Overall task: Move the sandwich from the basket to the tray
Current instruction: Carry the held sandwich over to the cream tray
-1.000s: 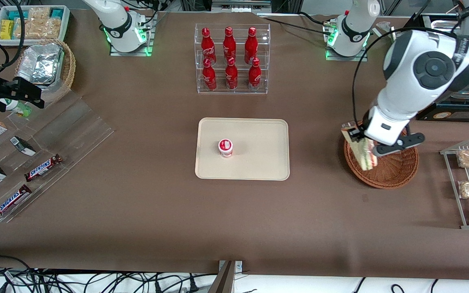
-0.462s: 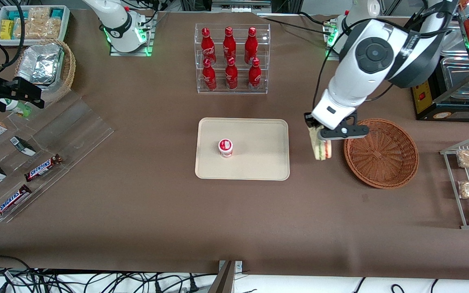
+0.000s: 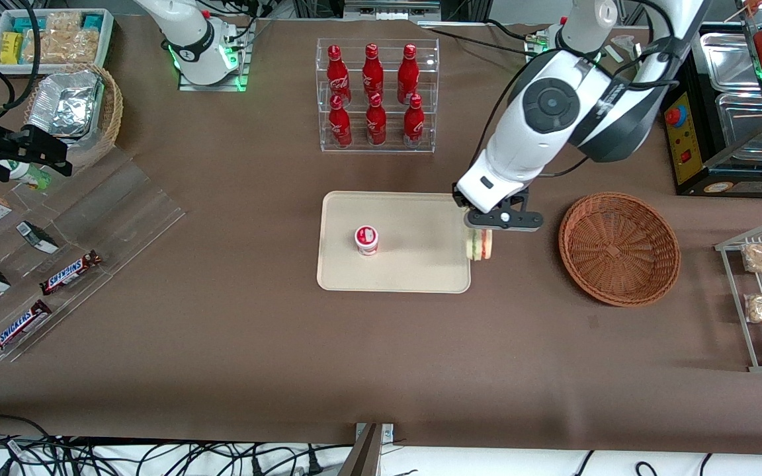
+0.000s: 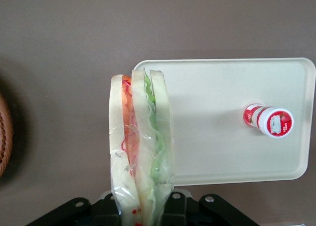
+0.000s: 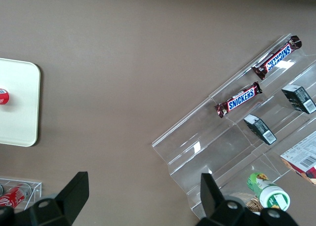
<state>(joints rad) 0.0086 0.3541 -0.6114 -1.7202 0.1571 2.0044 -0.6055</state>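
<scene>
One sandwich (image 3: 479,244), wrapped, pinched between my gripper (image 3: 485,228) fingers and hanging point-down, held above the edge of the tray (image 3: 421,271) that lies toward the working arm's end, between tray and basket (image 3: 619,248) but much closer to the tray. Wrist view: sandwich (image 4: 142,147) overlaps the tray (image 4: 212,137) rim, red filling layer over bare table, green layer over the tray side. Small red-and-white cup (image 3: 366,239) stands on the tray, well apart from the sandwich.
</scene>
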